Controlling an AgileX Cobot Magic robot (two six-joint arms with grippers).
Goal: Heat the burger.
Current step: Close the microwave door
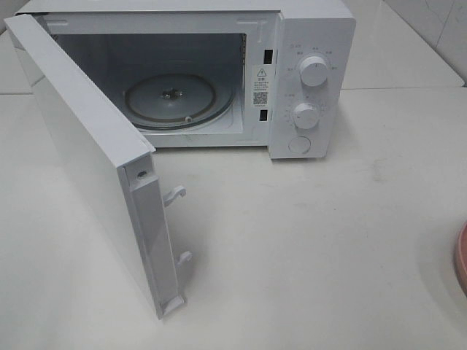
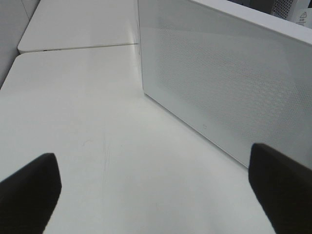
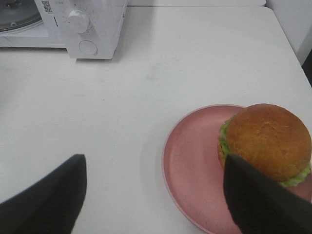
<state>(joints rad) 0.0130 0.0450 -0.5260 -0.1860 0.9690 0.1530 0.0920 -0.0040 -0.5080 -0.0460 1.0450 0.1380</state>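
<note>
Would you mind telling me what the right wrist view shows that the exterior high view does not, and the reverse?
Only the right wrist view shows the burger, sitting on the pink plate toward one side, with the open right pincer above the table near it. Only the exterior high view shows the microwave door swung wide open, the whole glass turntable with nothing on it, and the upper knob. Both show the microwave's lower knob, its round button, the white table, and at least an edge of the plate.
</note>
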